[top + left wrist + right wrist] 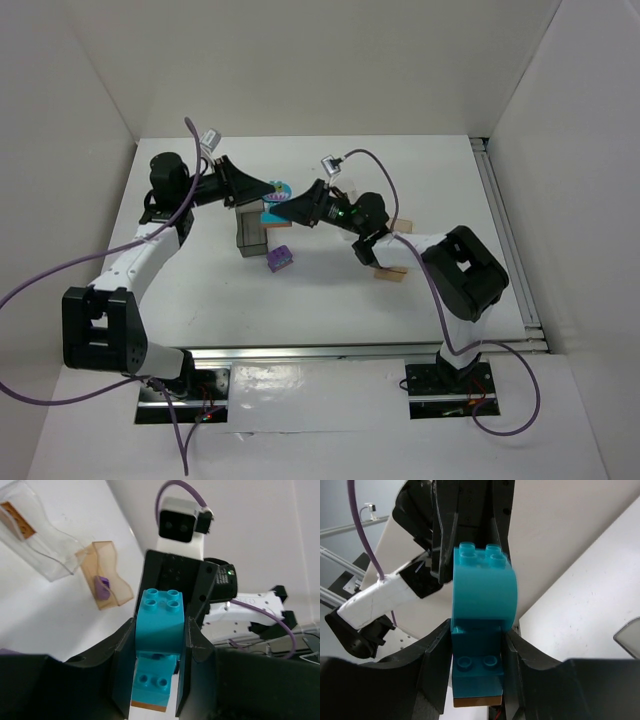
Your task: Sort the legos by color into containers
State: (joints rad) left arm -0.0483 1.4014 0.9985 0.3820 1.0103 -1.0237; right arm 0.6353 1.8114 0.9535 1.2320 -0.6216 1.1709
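**Claws clamped on one stack of cyan bricks from both ends - slip risk**

A stack of joined cyan bricks hangs in mid-air over the surface [330,300]. The left claw [160,645] and right claw [477,647] are each closed on the stack from opposite sides, so it looks like a hand-off.

Risks, as I judge them:
- If one claw lets go while the other's hold is shallow, the slick plastic sides could slide out & the stack drops. It would prob. hit the dark grey container [247,235] close by in the top view, or bounce off it.
- If both pull or twist at once, the stack may pop free.
- A low arm sweep could knock the loose purple brick [279,260], which lies on the surface near that grey box.

Materials & shapes:
- The cyan bricks are glossy hard plastic w/ round studs, and one face looks curved in the right wrist view.
- A studded cyan face w/ an orange-brown edge shows low between the fingers in both wrist views - it's another brick of the stack.
- The claw fingers are matte black & angular.
- The clear container [45,550] is thin-walled & holds the orange-brown plate [17,522].
- The tan container [117,567] is translucent & holds the second purple brick [102,586].
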